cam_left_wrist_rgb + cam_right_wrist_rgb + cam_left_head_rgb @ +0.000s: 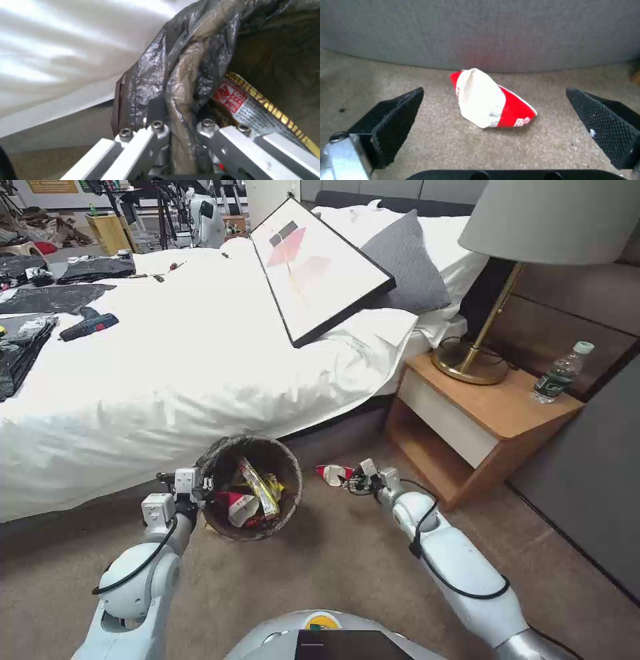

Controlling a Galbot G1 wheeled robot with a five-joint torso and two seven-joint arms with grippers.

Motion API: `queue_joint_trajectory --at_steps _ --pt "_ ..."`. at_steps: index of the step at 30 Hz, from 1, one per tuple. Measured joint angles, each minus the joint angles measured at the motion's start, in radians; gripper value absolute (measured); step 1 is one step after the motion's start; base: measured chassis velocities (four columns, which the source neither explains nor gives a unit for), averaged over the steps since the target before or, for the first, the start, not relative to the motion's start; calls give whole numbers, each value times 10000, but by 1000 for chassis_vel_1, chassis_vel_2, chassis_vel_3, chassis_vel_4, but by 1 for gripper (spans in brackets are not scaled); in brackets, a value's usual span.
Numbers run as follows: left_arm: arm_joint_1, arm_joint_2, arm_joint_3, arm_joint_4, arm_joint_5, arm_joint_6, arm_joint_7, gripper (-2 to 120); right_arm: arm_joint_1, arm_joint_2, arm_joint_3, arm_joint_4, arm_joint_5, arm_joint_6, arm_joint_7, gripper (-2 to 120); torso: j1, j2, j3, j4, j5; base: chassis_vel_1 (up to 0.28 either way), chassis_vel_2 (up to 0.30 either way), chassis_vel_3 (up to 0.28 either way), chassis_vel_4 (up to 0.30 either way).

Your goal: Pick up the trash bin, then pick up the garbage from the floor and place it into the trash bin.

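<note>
Right gripper (pixel 493 110) spread wide around crushed red-white paper cup (pixel 491 100) on nubby carpet (pixel 453 150) by bed base. Left gripper (pixel 200 483) clamps trash bin (pixel 293 480) crinkly rim.

The setting is presenting as a bedroom used for robot trials. A bed (pixel 200 360) with white bedding is lying just beyond both grippers, carrying a grey pillow (pixel 407 263) and a framed picture (pixel 320 267). To the right of the right gripper (pixel 351 478), a wooden nightstand (pixel 480 413) is bearing a brass lamp (pixel 507 267) and a water bottle (pixel 560 373). Beige carpet (pixel 320 573) is covering the floor. Tripods and equipment (pixel 167 207) are standing well beyond the bed, and a cordless drill (pixel 90 327) is lying on the sheets.
</note>
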Motion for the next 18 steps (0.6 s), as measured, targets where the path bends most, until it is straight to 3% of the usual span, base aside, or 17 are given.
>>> queue_joint_trajectory --at_steps 18 --pt "-1 -76 40 -17 53 -40 3 3 1341 580 -267 -2623 -438 832 -658 100 0 0 -1 1 0 0 0 0 0"
